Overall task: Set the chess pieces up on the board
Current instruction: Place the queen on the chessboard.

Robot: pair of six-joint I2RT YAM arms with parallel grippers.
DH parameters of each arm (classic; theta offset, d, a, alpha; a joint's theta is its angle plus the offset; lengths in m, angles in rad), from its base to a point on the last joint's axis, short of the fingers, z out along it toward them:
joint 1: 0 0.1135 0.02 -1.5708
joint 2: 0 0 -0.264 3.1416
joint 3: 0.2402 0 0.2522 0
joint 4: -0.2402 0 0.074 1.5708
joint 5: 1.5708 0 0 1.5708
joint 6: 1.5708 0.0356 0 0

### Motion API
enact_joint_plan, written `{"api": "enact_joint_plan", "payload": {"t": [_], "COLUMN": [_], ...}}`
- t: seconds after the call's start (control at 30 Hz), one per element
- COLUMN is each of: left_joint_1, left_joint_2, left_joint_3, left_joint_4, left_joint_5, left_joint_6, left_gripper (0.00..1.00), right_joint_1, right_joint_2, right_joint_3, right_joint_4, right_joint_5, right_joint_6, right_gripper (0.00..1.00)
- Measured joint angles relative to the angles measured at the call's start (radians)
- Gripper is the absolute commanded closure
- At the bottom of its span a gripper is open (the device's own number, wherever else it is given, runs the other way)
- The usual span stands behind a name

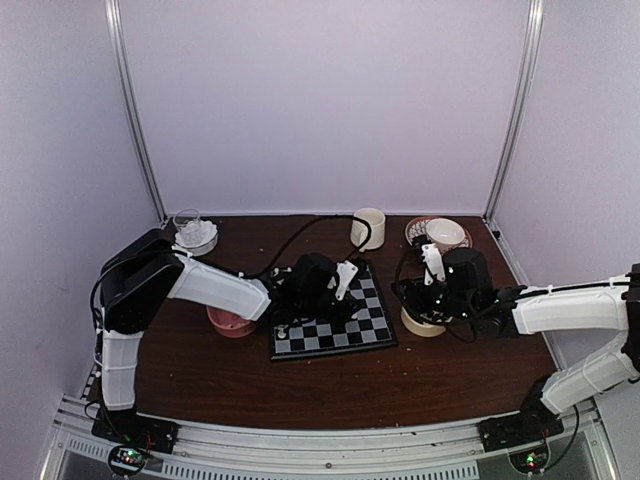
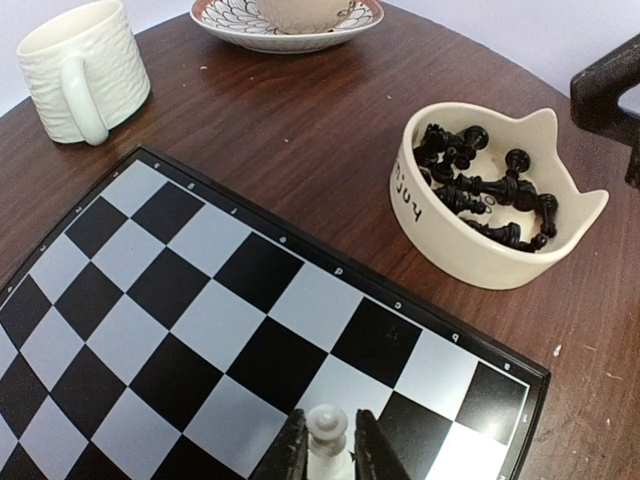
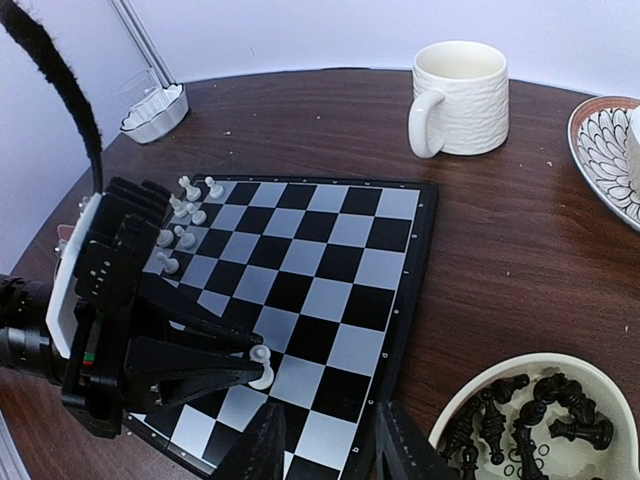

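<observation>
Left wrist: white piece (image 2: 325, 428) in jaws near board (image 2: 170, 300) edge

A ribbed white mug (image 3: 460, 95) is standing on the dark wooden counter (image 1: 330, 385) near a patterned saucer (image 2: 215, 25) carrying a pale cup (image 1: 445, 233), a clear glass (image 1: 188, 222) is sitting in a scalloped white dish (image 3: 155, 110) at the far left, and a pink bowl (image 1: 228, 325) and a cream eared bowl (image 2: 450, 250) are resting nearer the front

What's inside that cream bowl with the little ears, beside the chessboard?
The cream bowl holds a loose heap of black chess pieces, mostly lying on their sides. The bowl's floor and anything buried under the heap are hidden.
</observation>
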Motion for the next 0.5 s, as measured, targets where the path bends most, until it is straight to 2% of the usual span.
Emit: {"api": "enact_joint_plan", "payload": {"t": [0.2, 0.37, 0.5], "left_joint_1": [0.000, 0.000, 0.000], "left_joint_2": [0.000, 0.000, -0.001], "left_joint_3": [0.000, -0.007, -0.034], "left_joint_4": [-0.001, 0.002, 0.011], "left_joint_5": [0.000, -0.002, -0.002], "left_joint_6": [-0.005, -0.006, -0.011], "left_gripper": [0.76, 0.63, 0.68], "right_joint_1": [-0.001, -0.001, -0.001], "right_joint_2": [0.000, 0.000, 0.000], "right_joint_3": [0.005, 0.008, 0.016], "right_joint_4": [-0.001, -0.004, -0.004], "right_joint_5": [-0.014, -0.022, -0.024], "right_joint_6": [0.000, -0.001, -0.001], "right_gripper": [0.66, 0.66, 0.66]}}
